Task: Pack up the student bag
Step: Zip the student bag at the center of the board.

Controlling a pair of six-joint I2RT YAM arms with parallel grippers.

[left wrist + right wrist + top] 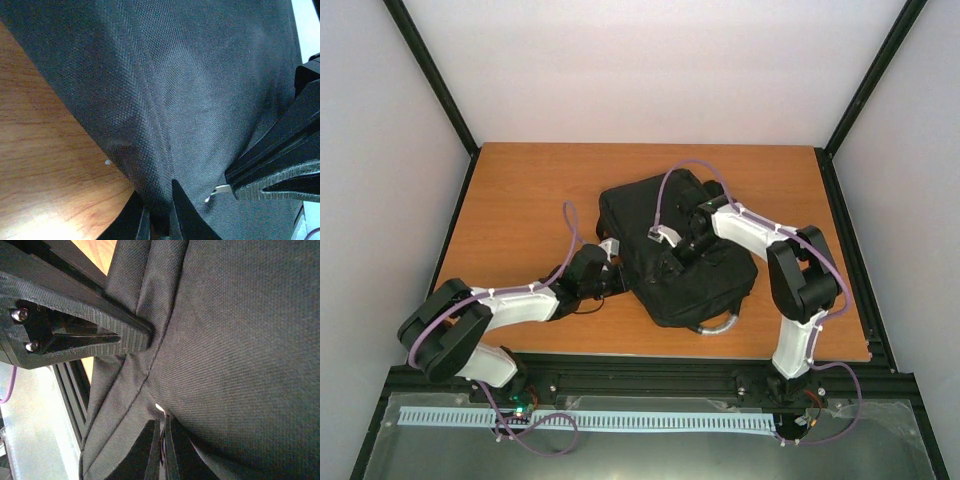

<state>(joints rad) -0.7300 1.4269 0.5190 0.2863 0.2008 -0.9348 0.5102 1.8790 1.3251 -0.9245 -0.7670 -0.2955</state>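
pressing into the student bag lying on the counter, left jaws and right jaws clenched; risks pinching only slack fabric and dragging the bag toward the near edge.

table: brown wood | walls: plain white | frame: black
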